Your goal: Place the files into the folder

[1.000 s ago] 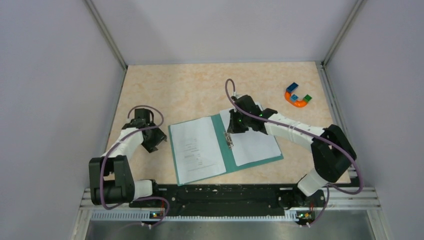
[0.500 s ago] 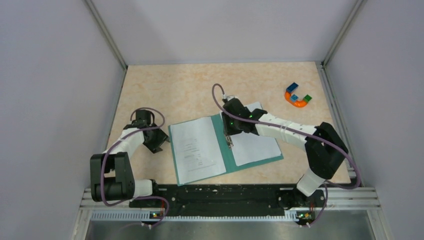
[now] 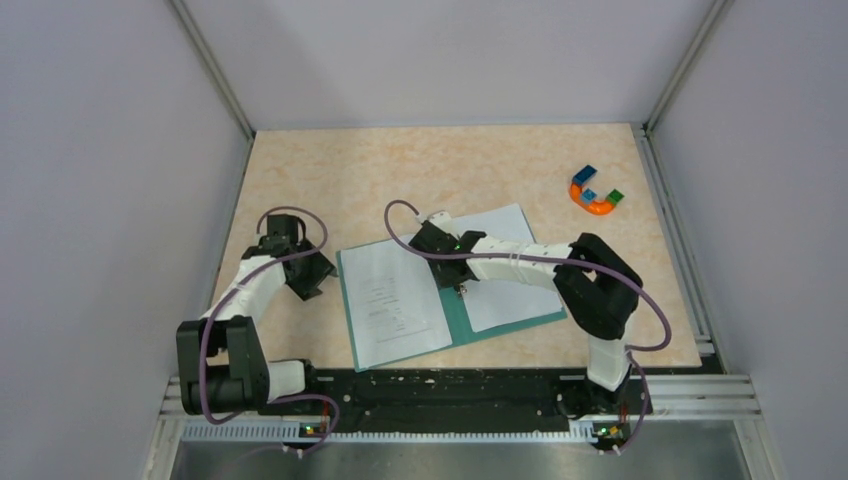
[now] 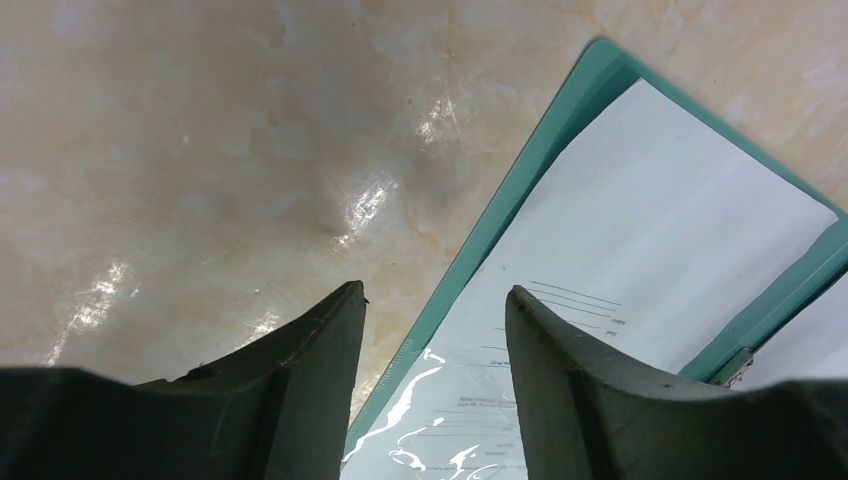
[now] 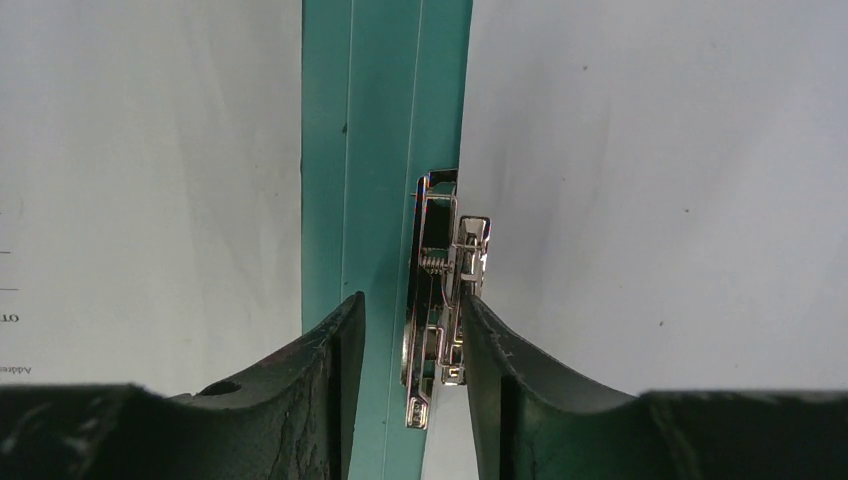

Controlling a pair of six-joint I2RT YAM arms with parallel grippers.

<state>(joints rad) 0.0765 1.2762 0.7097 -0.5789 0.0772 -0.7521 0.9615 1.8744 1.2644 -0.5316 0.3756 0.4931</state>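
Left arm pose: the arm is folded at the elbow near its base, and the forearm is reached up over the table [image 3: 400,170] to the left of the folder [image 3: 452,318].
Left gripper [image 4: 435,292]: it is pointed down and towards the folder's left edge. The jaws are held apart with nothing between them. The bare table and the teal border are seen through the gap.
Right arm pose: the elbow is bent out over the right part of the table. The forearm is stretched leftwards, low across the blank sheet [image 3: 510,300], as far as the folder's spine.
Right gripper [image 5: 410,300]: the jaws are parted and set astride the clip [image 5: 445,270]. One of the fingers [image 5: 320,380] is placed over the teal strip and the other at the clip's right side. Whether the clip is touched cannot be told.
Folder position: it is laid open and flat on the middle of the table, near the front, turned slightly out of square.
Folder look: thin teal covers are shown only as a narrow border and a central strip. The small metal clip is fixed at the spine.
Printed sheet [image 3: 392,300]: it is laid on the left cover, white, with a few lines of small dark text.
Blank sheet: it is laid on the right cover, white and almost unmarked.
Horseshoe toy [image 3: 596,191]: it is set at the far right, well apart from the folder.
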